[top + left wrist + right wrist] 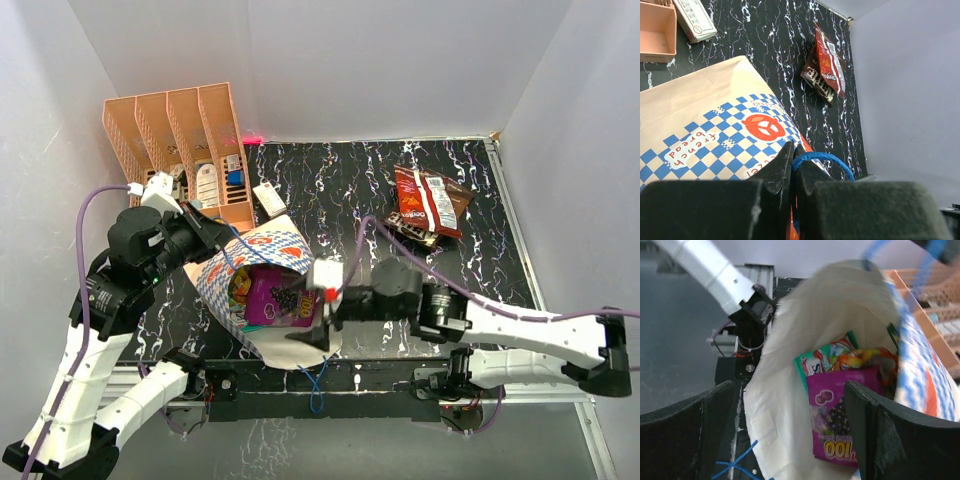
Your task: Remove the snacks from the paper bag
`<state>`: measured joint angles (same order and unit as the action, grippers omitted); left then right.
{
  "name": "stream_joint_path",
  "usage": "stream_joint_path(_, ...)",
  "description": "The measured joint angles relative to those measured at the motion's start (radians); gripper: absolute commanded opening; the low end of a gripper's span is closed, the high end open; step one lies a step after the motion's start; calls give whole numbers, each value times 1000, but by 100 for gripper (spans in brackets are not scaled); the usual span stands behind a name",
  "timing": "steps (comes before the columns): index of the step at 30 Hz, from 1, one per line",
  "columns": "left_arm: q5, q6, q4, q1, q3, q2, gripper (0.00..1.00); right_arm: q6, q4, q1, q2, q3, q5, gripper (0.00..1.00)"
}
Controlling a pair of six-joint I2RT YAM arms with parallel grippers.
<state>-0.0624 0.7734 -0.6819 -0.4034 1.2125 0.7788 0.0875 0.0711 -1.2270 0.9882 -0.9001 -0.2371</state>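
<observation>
Right wrist view looks straight into the paper bag (785, 340), which lies on its side at the near edge of the bench (340, 180), mouth toward the right gripper (790, 385). That gripper is spread wide at the opening and holds nothing. Inside sit a purple packet (840, 415) and, behind it, a green packet (822, 360). Further left, the left gripper (792, 150) is pinched tight on the blue cord handle (822, 160). Well beyond, a red packet (425, 195) overlaps a dark brown packet (415, 228) on the bench. A pink organiser (170, 130) stands far left.
</observation>
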Motion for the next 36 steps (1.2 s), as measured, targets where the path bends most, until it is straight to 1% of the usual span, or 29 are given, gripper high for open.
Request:
stream_joint_path(1,0,0,0,0,0,-1,0,58,-3,-46,26,-13,27,92)
stream_joint_path(4,4,0,-1,0,0,-5,0,224,-1,-119,89,-21,37,92)
stream_joint_path(5,6,0,-2,0,0,-8,0,309,7,-130,114,-21,30,93)
stream_joint_path(8,15,-2,-8,0,0,-13,0,490,-3,-135,174,-20,52,92)
stream_joint_path(11,22,-4,-13,0,1,-19,0,631,-40,-134,230,-21,130,86)
stream_joint_path(18,26,-5,-18,0,1,-49,0,913,-164,-134,418,-33,379,69)
stream_joint_path(20,26,-10,-22,0,4,-55,0,980,-212,-134,456,-33,436,65)
stream_joint_path(24,25,-19,-23,0,6,-63,0,1081,-331,-132,506,-33,521,61)
stream_joint_path(29,17,-29,-22,0,7,-76,0,1165,-450,-118,555,-33,603,61)
stream_joint_path(36,-14,-38,-3,0,7,-89,0,1235,-580,-84,646,-33,698,64)
